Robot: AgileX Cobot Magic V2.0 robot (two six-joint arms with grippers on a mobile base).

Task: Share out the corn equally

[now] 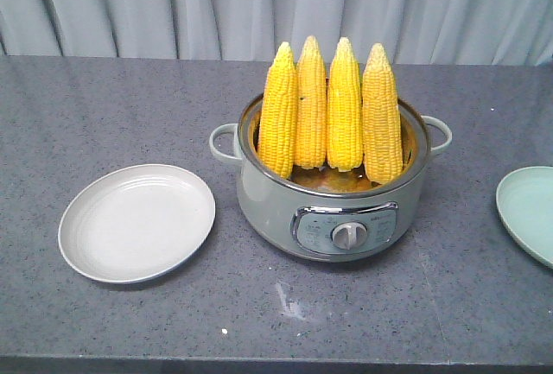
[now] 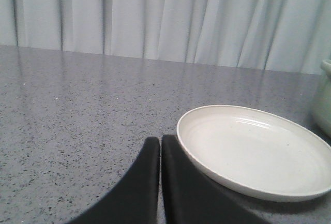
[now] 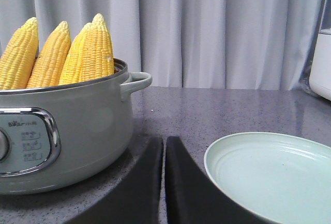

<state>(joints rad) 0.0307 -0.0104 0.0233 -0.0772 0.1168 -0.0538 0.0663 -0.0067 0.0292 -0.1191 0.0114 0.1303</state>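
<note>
Nothing dished out yet: all four cobs of corn [image 1: 328, 115] stand in the pot [image 1: 268, 197] at the centre of the front view. Butt ends are down in the bowl and pale tips up, side by side and leaning a shade back. The long axis is close to vertical, so I'd judge a grab has to close on a cob's flank above the rim. The white plate [image 1: 136, 223] sits bare at the lower left of the frame, just beside the pot. The green plate [image 1: 529, 210] is cut off by the right edge and is bare too. Both rest on the grey bench [image 1: 104, 106].

The left tool [image 2: 160, 144] is at the bottom centre of its wrist view, fingers drawn together to a hairline slit and gripping nothing. The white plate lies just to its lower right, only a sliver of pot shows at the far right edge, and no corn is in that view. The right tool [image 3: 164, 144] is the same story, closed up and carrying nothing, with the green plate at the lower right. The pot fills the left of that frame and the cobs poke up at the upper left. So the corn lies up and to the left of the right tool, and that arm looks the nearer. It will need to open and rise first. Two cobs per plate is the split I'd expect
</note>
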